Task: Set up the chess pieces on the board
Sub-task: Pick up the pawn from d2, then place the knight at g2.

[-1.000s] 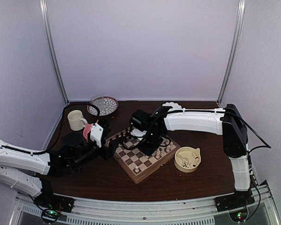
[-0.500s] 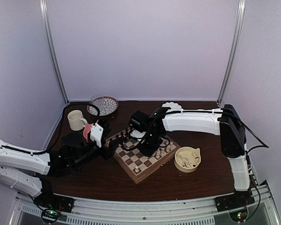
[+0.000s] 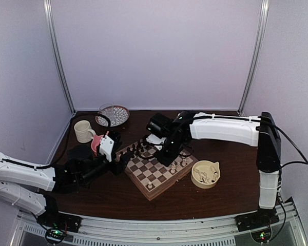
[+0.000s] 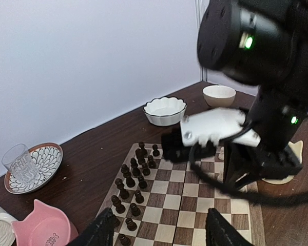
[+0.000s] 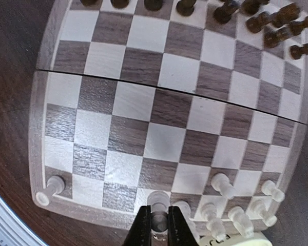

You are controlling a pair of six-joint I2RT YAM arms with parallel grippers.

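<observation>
Board (image 3: 143,173) sits mid-table, turned cornerwise on the dark tabletop.

Right gripper (image 5: 158,214) is over the board's near-right edge, fingers drawn tight on a single cream piece (image 5: 158,199). The piece is upright, above the outermost row of squares. Can't tell whether its base touches the wood.

Other chess pieces (image 5: 223,184) stand in a ragged line along that same edge. A lone cream piece (image 5: 54,187) stands at the end corner, well apart from them.

Dark pieces (image 4: 129,180) are crowded in two rows along the opposite, far-left edge.

Left gripper (image 4: 161,233) is held up at the board's left side, fingers apart with nothing between them.

Cream dish (image 3: 206,174) is just right of the board, with pale bits inside.

Left of the board are a mug (image 3: 83,131) and a pink bowl (image 3: 95,144). A glass (image 4: 20,163) stands on a patterned plate (image 4: 47,160).
</observation>
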